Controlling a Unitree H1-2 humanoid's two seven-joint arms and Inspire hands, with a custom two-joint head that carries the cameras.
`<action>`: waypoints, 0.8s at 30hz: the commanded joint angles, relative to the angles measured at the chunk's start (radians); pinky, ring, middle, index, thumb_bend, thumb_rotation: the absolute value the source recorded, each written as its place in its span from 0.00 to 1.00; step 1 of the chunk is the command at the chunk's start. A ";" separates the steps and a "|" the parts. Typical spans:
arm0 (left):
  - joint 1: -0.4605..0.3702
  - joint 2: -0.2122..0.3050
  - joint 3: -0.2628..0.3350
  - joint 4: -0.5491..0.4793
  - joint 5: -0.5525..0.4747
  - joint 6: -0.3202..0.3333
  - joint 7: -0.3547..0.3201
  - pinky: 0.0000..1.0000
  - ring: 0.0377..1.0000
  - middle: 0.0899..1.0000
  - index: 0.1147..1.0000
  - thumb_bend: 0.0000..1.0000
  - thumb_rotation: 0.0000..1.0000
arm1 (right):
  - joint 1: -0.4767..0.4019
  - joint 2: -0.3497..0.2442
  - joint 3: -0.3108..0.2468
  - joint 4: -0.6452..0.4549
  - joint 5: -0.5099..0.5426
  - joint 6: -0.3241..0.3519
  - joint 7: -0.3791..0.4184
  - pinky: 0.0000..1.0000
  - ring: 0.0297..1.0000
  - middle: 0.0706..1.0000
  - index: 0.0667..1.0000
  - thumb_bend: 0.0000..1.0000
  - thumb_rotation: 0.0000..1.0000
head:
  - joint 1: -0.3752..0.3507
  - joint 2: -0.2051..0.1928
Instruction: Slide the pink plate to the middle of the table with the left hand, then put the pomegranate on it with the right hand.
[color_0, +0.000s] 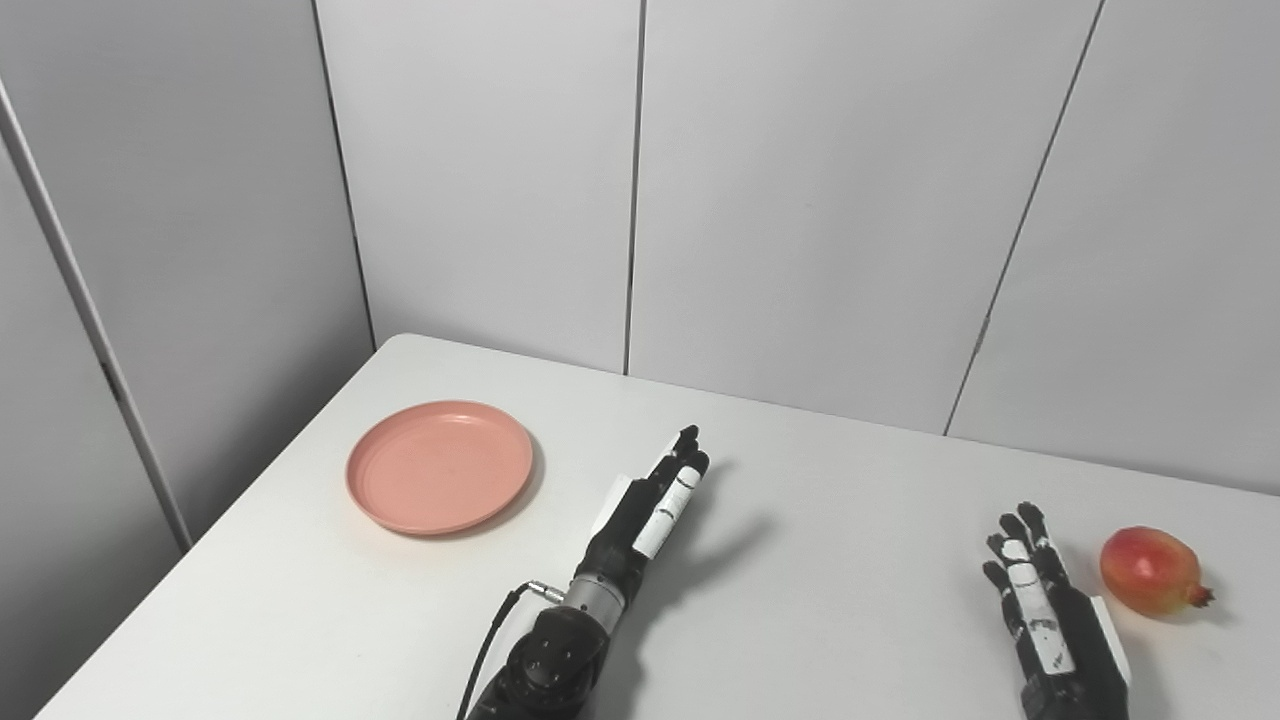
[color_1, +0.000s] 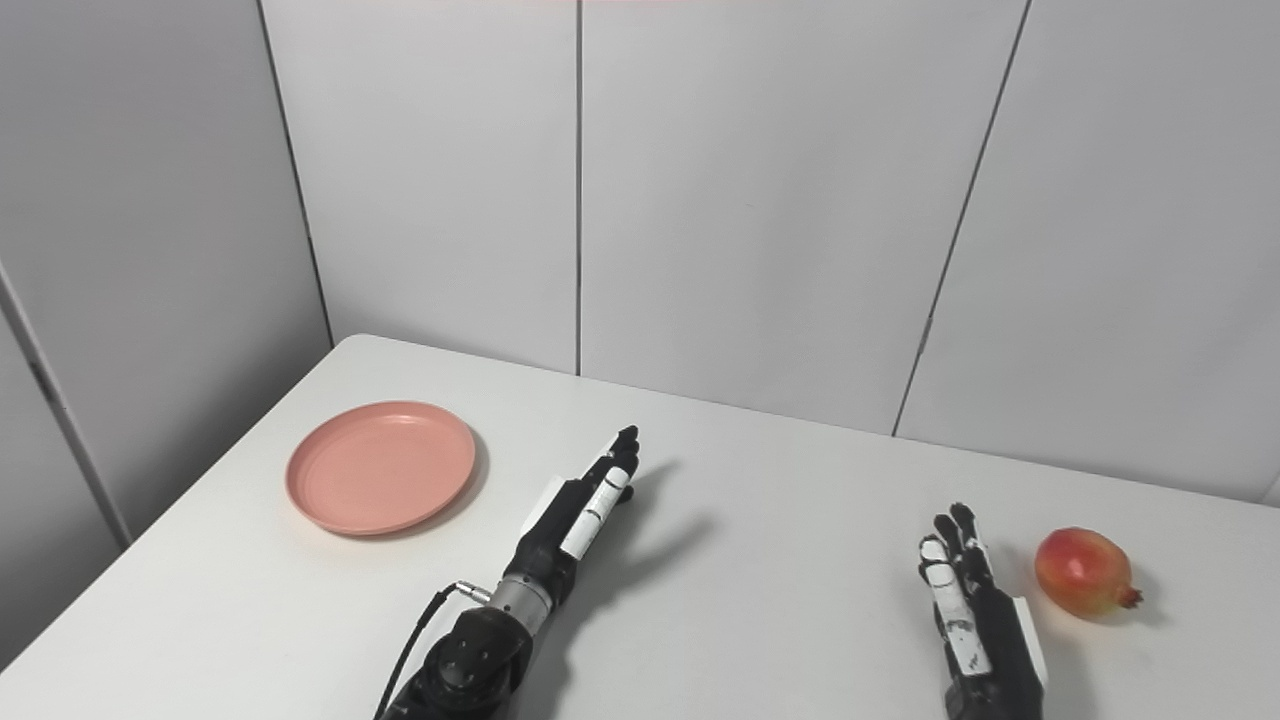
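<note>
The pink plate (color_0: 440, 466) is being left at centre-left on the table (color_0: 820, 500), the pomegranate (color_0: 1150, 571) at lower right; left hand (color_0: 655, 505) and right hand (color_0: 1040, 600) are being held open, empty.

A lab or test booth, by the look of it. A plain white desk (color_0: 820, 560) stands in a corner of bare grey panels (color_0: 820, 200), their seams running up toward 12 o'clock, unbroken by decoration. On the desk lie only staged props: a plate (color_0: 440, 466) at 10 o'clock and a pomegranate (color_0: 1150, 571) at 3 o'clock.
</note>
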 joint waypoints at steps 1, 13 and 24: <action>0.021 -0.012 -0.008 0.051 -0.014 -0.037 -0.012 0.95 1.00 1.00 0.99 0.50 1.00 | -0.005 -0.003 -0.008 0.003 0.002 -0.064 0.006 0.98 0.97 0.98 0.99 0.47 0.76 | 0.000 -0.003; 0.019 -0.023 0.012 0.053 0.022 -0.036 0.069 0.90 0.95 0.97 0.95 0.53 1.00 | -0.016 0.004 -0.004 0.037 -0.012 -0.100 -0.001 0.99 0.98 0.98 1.00 0.44 0.78 | 0.014 -0.035; -0.018 0.001 0.102 -0.046 -0.141 -0.067 0.004 0.95 0.97 0.98 0.99 0.57 1.00 | -0.028 0.005 -0.007 0.053 -0.011 -0.113 0.006 1.00 0.98 0.99 1.00 0.43 0.77 | 0.013 -0.045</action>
